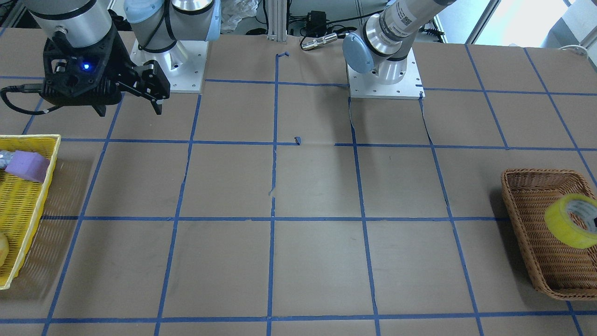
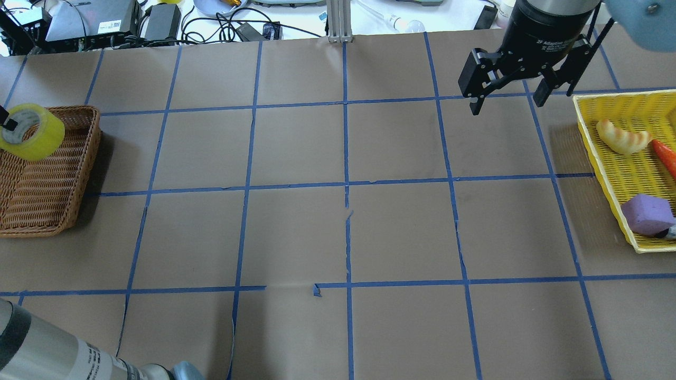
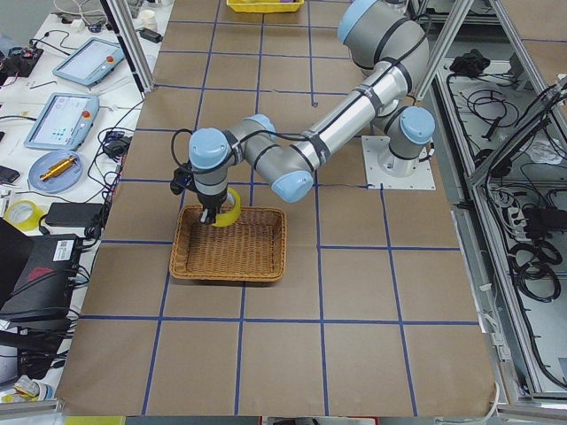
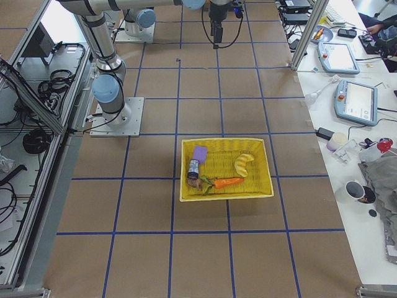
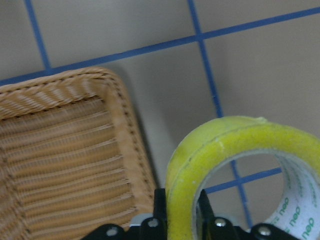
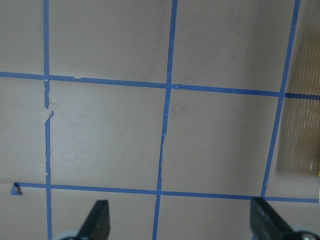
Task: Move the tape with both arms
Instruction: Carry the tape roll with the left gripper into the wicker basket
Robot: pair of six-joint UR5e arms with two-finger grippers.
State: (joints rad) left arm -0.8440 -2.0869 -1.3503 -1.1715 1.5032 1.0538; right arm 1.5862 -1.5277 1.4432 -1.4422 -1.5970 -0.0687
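Robotics lab: taped-grid table, teach pendants, cable bundles, aluminium frame.

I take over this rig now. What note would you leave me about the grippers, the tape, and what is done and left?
Left gripper: jaws shut on the tape, held up at the wicker basket edge.
Right gripper: jaws open, empty, above the table beside the yellow basket.
Done: tape grasped.
Left: setting it down, probably in the wicker basket.
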